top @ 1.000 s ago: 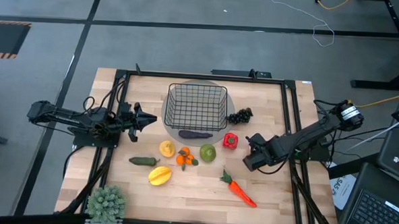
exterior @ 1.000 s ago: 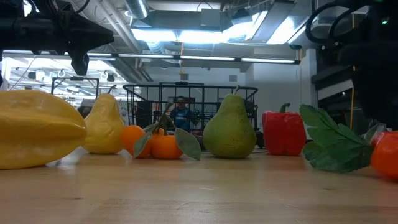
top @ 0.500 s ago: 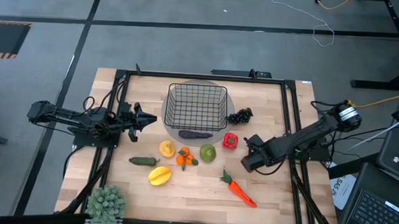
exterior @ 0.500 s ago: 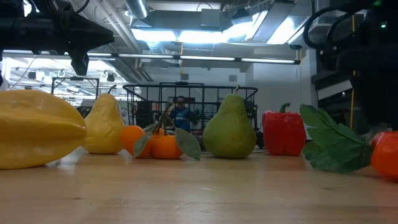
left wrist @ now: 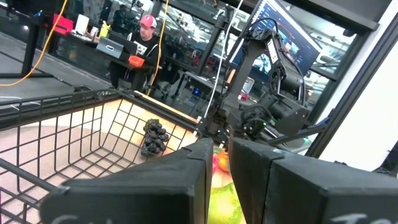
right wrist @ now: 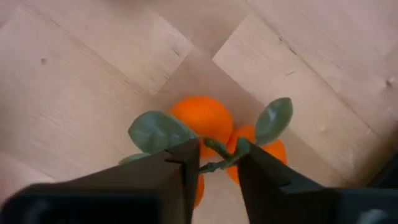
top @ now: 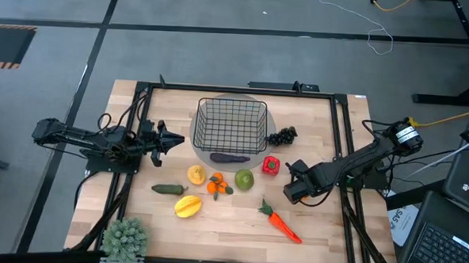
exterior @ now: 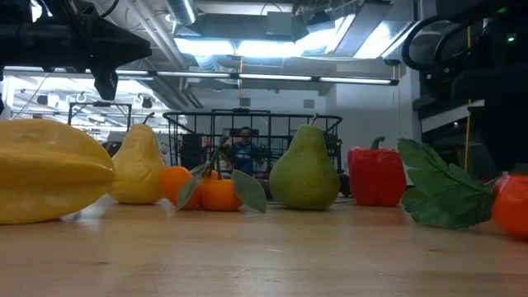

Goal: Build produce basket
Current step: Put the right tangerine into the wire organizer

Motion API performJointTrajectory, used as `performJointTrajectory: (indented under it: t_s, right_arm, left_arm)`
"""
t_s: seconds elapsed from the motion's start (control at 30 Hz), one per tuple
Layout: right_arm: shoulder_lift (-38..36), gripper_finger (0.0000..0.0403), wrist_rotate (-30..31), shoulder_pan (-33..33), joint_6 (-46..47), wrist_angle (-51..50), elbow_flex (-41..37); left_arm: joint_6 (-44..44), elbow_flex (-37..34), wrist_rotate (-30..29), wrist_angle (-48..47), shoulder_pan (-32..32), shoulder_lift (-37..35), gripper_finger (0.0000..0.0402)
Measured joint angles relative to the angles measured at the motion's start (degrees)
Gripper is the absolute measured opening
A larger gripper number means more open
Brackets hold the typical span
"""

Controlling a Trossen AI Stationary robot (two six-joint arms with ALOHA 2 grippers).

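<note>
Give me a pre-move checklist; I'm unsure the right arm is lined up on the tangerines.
1. Basket upright, with room: ok.
2. Right gripper at the tangerines: cannot tell. Its wrist view shows them just ahead, but the high view puts it beyond the green pear.
3. Tangerines held: no.
4. Left gripper apart from the basket: ok, it waits beside the left wall.

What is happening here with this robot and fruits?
A two-armed robot is filling a wire basket with toy produce. The right end effector hangs over the table near the red pepper; its wrist camera shows the tangerines right ahead. The left end effector waits beside the basket. Most produce lies on the table.
</note>
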Motion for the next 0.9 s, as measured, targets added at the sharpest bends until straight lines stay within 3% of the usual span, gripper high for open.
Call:
performJointTrajectory:
  t_s: [0.17,0.47,0.9]
  right_arm:
    - [0.0,0.001,0.3,0.0,-0.1,0.0,0.0]
    - [0.0,0.0003,9.1,-0.1,-5.6,-0.3,2.6]
    - [0.0,0.0001,27.3,0.0,-25.9,-8.8,24.2]
  left_arm:
    - [0.0,0.0,0.0,0.0,0.0,0.0,0.0041]
    - [0.0,0.0,0.0,0.0,0.0,0.0,0.0041]
    - [0.0,0.0,0.0,0.0,0.0,0.0,0.0041]
